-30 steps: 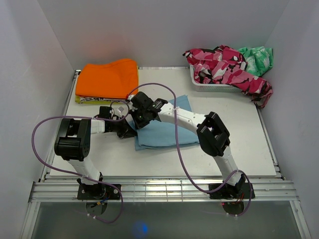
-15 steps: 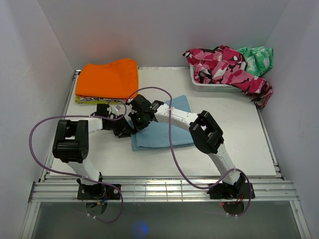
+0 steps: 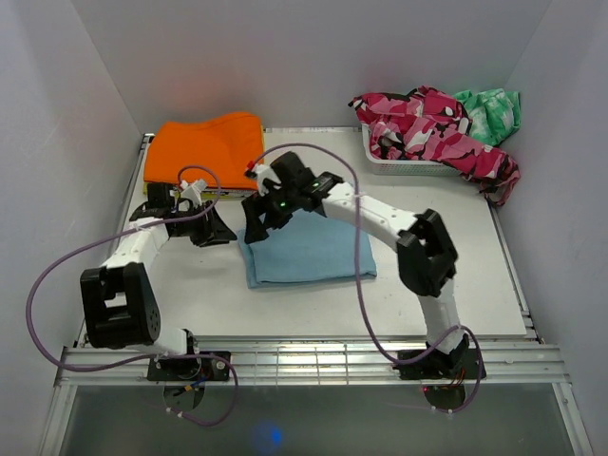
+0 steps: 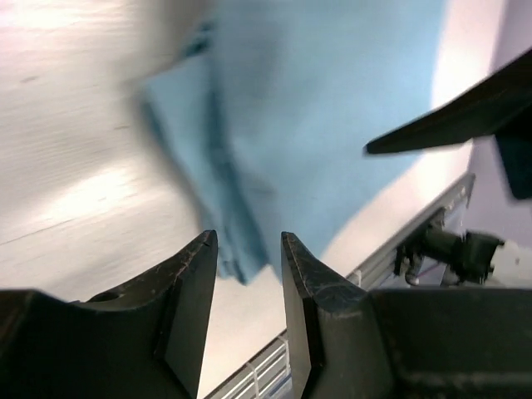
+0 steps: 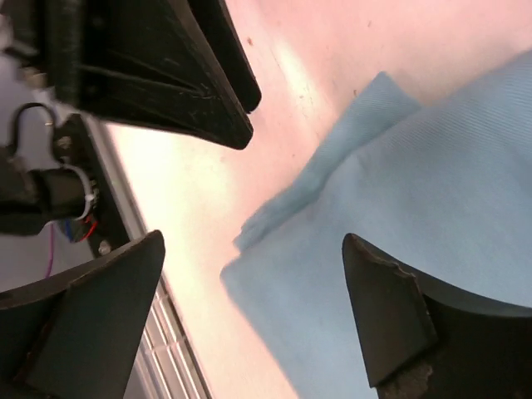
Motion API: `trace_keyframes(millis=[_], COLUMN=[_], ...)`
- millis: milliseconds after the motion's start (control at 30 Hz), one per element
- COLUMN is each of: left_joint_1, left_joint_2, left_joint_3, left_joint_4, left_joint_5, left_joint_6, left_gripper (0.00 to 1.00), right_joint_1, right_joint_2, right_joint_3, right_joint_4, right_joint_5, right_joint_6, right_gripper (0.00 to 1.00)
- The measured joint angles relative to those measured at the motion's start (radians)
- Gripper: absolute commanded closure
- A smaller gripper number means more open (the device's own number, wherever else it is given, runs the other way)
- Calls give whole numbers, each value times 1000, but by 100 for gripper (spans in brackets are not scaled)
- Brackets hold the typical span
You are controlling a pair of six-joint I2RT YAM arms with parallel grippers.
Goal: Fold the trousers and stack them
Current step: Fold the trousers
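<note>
L gripper: jaws part-open, narrow gap, empty, low over the table just left of trousers. R gripper: jaws wide, empty, over trousers' far-left corner, no grip. Trousers: light blue, folded to flat rectangle, layered edges at left side, mid-table, apart from orange folded garment. White basket, far right: pink camo garment heaped in, draping over rim; green patterned cloth at far-right end.

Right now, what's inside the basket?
A pink camouflage garment spills over the basket rim; a green garment sits at its far right. Anything underneath them is covered.
</note>
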Motion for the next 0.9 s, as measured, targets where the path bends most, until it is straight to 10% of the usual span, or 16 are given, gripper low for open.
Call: trace_keyframes(millis=[300,567,767,900], left_joint_1=[-349,-323,-194,-113], left_joint_2=[-147,183,351,366], left_joint_3=[-29,-149,-28,76], left_joint_4=[162,229,130,108], left_joint_5=[208,183,208,174], left_joint_6=[-66,-150,-126,-68], left_gripper=[62,69,71,54], right_joint_1=[-449,-499,-493,-484], right_joint_2=[-583,-472,-343,-285], right_joint_3=[-501,-911,-877,-778], right_joint_4=[92,80,89,76], right_joint_5=[-256,-378,-439,-435], right_joint_6=[-124,-125,-99,-85], right_gripper=[16,20,27,29])
